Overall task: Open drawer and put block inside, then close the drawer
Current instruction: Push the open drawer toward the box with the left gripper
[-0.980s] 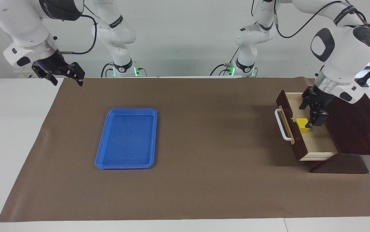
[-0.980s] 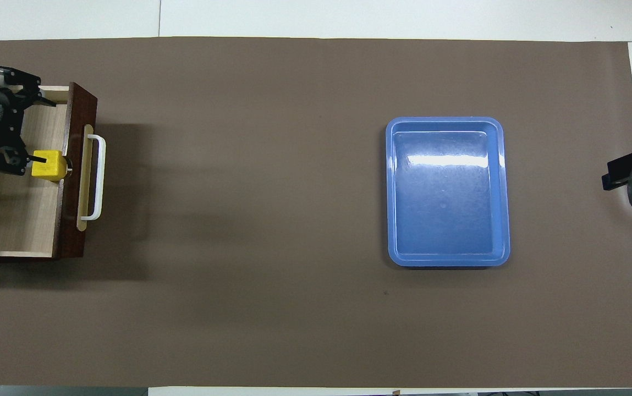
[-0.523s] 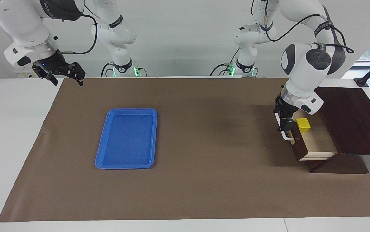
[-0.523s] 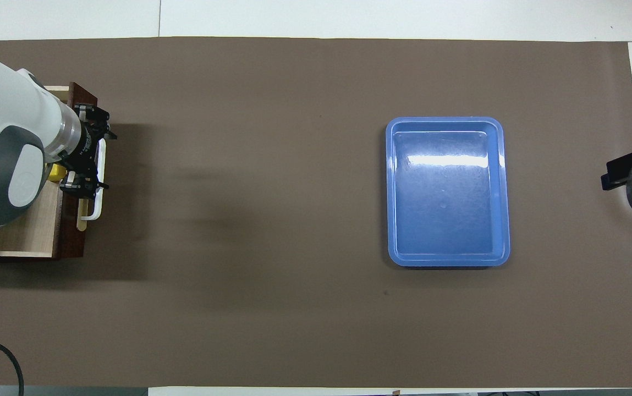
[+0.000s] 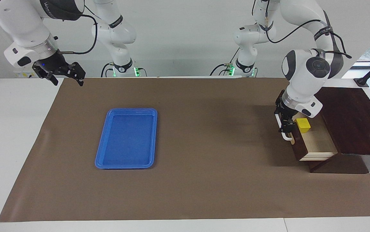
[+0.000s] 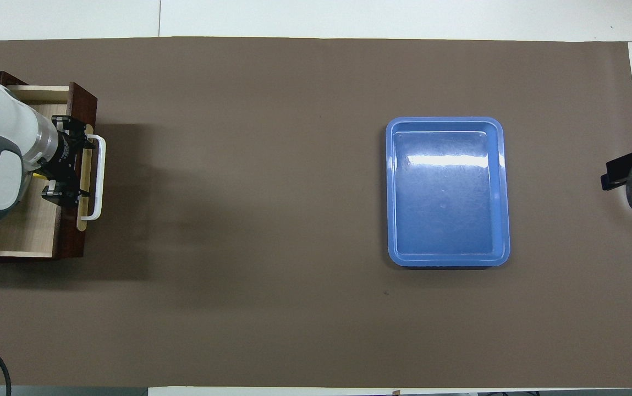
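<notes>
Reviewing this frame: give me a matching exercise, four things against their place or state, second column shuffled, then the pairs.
Things:
1. block
2. drawer
3. left end effector
4. blue tray

Places or states:
A. pulled out of its dark wooden box, pale interior showing
B. lying bare on the brown mat, toward the right arm's end of the table
C. resting inside the drawer, just inside its front panel
D. open, at the white bar handle

Pairs: 1-C, 2-A, 3-D, 4-B

The right end effector waits open over the mat's edge at its own end of the table.
</notes>
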